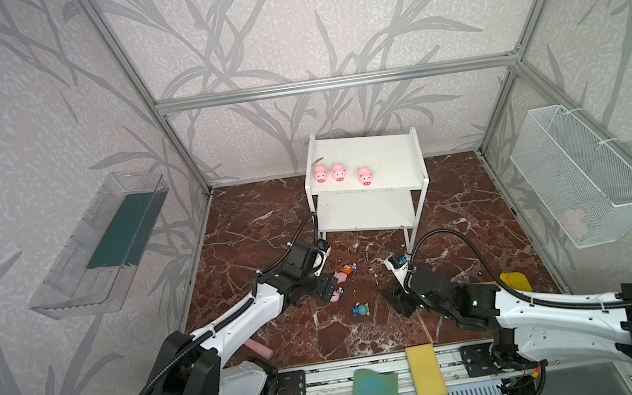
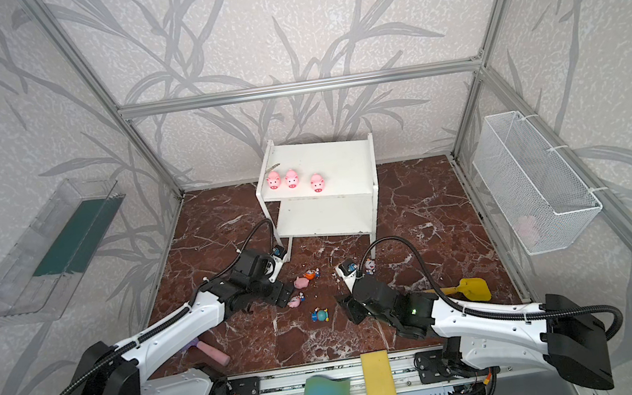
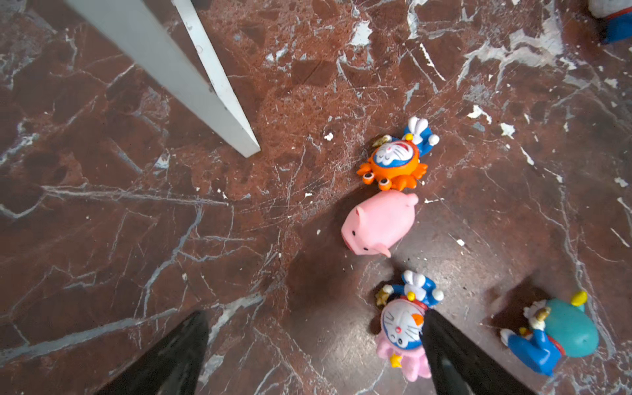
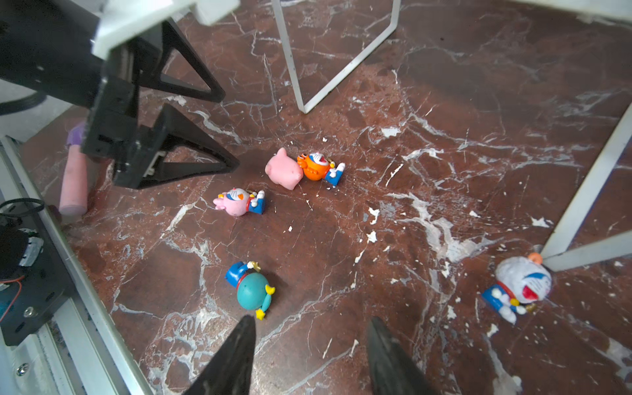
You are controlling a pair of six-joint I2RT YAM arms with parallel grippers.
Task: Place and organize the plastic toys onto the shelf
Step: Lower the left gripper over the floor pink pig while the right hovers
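Left gripper (image 3: 314,313) spread, pink figurine (image 3: 402,338) beside 1 finger (image 3: 455,359); right gripper (image 4: 312,318) spread, teal figurine (image 4: 253,289) close by

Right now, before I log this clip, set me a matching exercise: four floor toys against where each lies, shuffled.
1 floor pig
2 white-blue figurine
3 teal figurine
4 pink figurine

A beside the jaws of the left gripper
B against the orange figurine
C at the foot of a shelf leg
D just ahead of the right gripper

Pairs: 1-B, 2-C, 3-D, 4-A
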